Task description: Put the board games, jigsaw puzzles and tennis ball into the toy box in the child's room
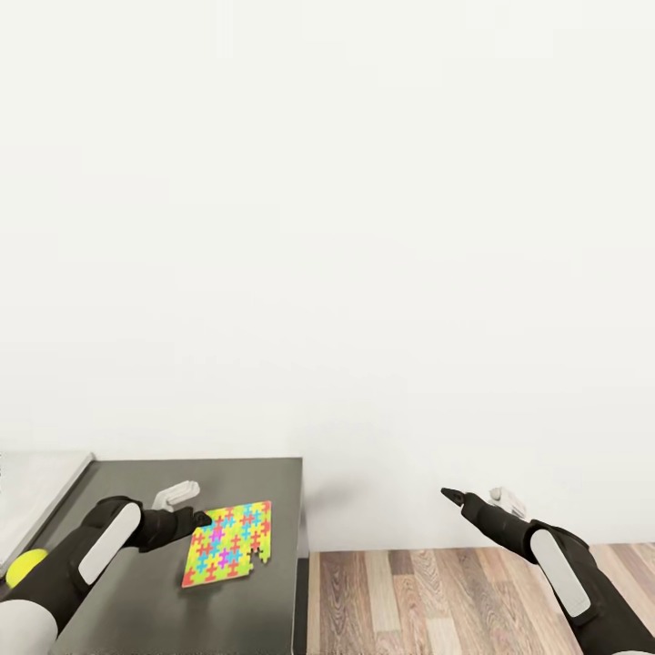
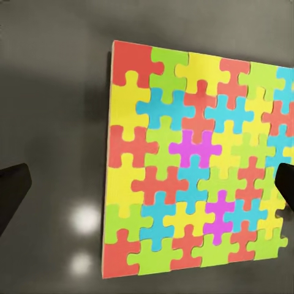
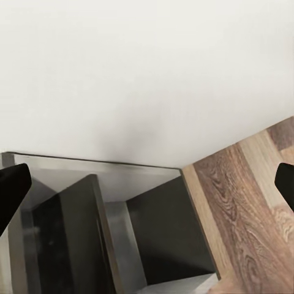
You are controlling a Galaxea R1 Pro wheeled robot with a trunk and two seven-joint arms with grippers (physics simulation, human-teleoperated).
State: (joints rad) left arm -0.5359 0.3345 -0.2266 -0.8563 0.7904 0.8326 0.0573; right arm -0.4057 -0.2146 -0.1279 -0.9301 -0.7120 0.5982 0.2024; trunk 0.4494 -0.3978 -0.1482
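One jigsaw puzzle [image 1: 227, 543], a thin square of red, yellow, blue and green pieces, lies flat on the dark grey section of the table [image 1: 264, 482]. My left gripper [image 1: 202, 520] hovers open at the puzzle's far-left corner. In the left wrist view the puzzle [image 2: 196, 159] lies below my left gripper [image 2: 147, 190], with one finger over the puzzle and the other over bare table. The tennis ball [image 1: 25, 566] rests at the far left, beside my left forearm. My right gripper [image 1: 450, 494] is open over the floor, right of the table. The toy box, board games and bed are out of view.
A paler, higher table section [image 1: 41, 487] adjoins the dark one at the left. The white wall stands close behind the table. Wood-plank floor [image 1: 409, 591] lies right of the table's edge. The right wrist view shows the table's dark side panel [image 3: 165, 233] and the floor [image 3: 245, 196].
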